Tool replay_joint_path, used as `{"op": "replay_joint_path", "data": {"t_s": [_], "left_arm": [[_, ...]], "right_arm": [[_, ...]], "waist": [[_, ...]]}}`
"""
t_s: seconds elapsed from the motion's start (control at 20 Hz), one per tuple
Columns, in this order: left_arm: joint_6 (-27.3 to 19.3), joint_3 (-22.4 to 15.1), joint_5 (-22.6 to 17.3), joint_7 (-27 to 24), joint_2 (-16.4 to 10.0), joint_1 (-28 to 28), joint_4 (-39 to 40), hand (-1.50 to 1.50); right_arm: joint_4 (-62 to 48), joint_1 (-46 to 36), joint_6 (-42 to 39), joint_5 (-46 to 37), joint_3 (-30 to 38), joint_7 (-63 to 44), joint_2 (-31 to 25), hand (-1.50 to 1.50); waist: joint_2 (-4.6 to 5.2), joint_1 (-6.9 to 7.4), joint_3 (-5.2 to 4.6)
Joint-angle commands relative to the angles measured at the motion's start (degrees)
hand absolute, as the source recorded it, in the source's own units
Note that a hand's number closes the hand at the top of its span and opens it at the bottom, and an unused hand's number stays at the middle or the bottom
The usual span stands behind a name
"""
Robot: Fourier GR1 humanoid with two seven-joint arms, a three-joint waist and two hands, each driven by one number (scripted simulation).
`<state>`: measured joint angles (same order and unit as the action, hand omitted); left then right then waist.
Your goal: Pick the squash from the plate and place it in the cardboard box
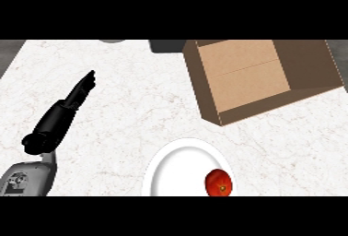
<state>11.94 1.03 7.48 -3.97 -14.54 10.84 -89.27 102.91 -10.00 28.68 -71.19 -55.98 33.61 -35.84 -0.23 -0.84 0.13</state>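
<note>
A white plate (178,161) lies at the lower middle of the counter, cut off by the view's lower edge. On its right part sits a round red-orange fruit with a small stem mark, the squash (218,183). An open cardboard box (258,76) stands at the upper right, its inside bare. My left hand (62,110) is at the left, well away from the plate, fingers straight and pointing up toward the far side, holding nothing. My right hand does not show.
The counter top is white marble. A dark object (166,44) and a grey round one (113,41) sit at the far edge, left of the box.
</note>
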Motion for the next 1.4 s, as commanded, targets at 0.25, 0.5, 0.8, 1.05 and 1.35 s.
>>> {"op": "replay_joint_path", "data": {"t_s": [0.25,0.5,0.8,1.05,1.35], "left_arm": [[0.6,0.5,-0.2,-1.0,0.1,1.7,2.0,0.0],[2.0,1.4,-1.0,-0.5,-1.1,1.6,1.2,0.0],[0.6,0.7,1.0,-1.0,0.5,4.9,5.3,0.0],[2.0,0.4,0.5,-1.0,-0.1,1.3,1.0,0.0],[3.5,0.5,-0.8,1.2,-0.2,3.2,-0.2,0.0]], "right_arm": [[15.3,8.8,8.3,25.8,9.0,0.9,-11.5,1.5],[20.5,5.6,2.2,42.8,20.3,-4.6,-15.3,1.5],[14.6,-4.7,-6.4,56.7,31.8,-8.7,-12.3,1.5],[-0.8,-15.0,-12.0,56.7,38.1,-6.7,-11.8,1.5],[-14.5,-24.3,-22.3,48.8,33.1,-10.4,-14.5,1.5]], "waist": [[0.48,0.19,-0.12],[0.48,0.94,-0.15],[0.49,1.19,-0.16],[0.43,1.96,-0.15],[0.74,3.6,-0.2]]}}
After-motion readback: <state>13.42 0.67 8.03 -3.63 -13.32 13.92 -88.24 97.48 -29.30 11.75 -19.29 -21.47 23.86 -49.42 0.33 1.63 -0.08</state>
